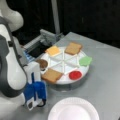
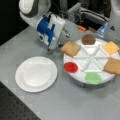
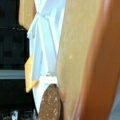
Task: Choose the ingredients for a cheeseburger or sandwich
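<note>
Divided tray [image 2: 75, 75] holds two toasts [image 2: 71, 48], patty [image 2: 88, 39], cheese [image 2: 110, 47], lettuce [image 2: 92, 77] and red disc [image 2: 70, 67]. White plate [image 2: 36, 73] is bare. Gripper [image 2: 50, 47] hangs near the closest toast; it is fully open.

A green lettuce piece [image 1: 85, 60] and a red round disc [image 1: 75, 75] are lying in neighbouring compartments of the white divided tray [image 1: 63, 64]. A white plate [image 2: 36, 73] is sitting beside the tray on the grey tabletop [image 2: 75, 105].

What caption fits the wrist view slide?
Wrist close-up: toast square fills frame, patty and cheese square beyond on divided tray.
</note>
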Robot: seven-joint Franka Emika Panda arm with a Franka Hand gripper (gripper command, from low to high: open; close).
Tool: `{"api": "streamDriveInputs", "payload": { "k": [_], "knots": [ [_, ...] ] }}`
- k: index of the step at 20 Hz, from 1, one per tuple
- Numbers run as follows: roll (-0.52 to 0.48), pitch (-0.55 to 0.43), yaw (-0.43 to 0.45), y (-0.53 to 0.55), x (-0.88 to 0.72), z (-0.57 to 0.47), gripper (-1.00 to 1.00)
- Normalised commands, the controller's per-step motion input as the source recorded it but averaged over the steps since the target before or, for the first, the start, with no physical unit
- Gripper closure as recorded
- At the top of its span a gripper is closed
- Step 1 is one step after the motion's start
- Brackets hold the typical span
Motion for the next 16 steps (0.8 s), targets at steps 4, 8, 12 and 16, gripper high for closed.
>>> {"api": "streamDriveInputs", "payload": {
  "k": [4,8,12,16],
  "knots": [
    [0.397,-0.035,0.128,-0.16,0.37,-0.14,-1.0],
    [0.342,-0.023,0.145,-0.17,0.36,-0.13,-1.0],
    [0.312,-0.01,0.151,-0.16,0.36,-0.12,1.0],
    [0.301,0.009,0.127,-0.13,0.37,-0.11,1.0]
  ]
}}
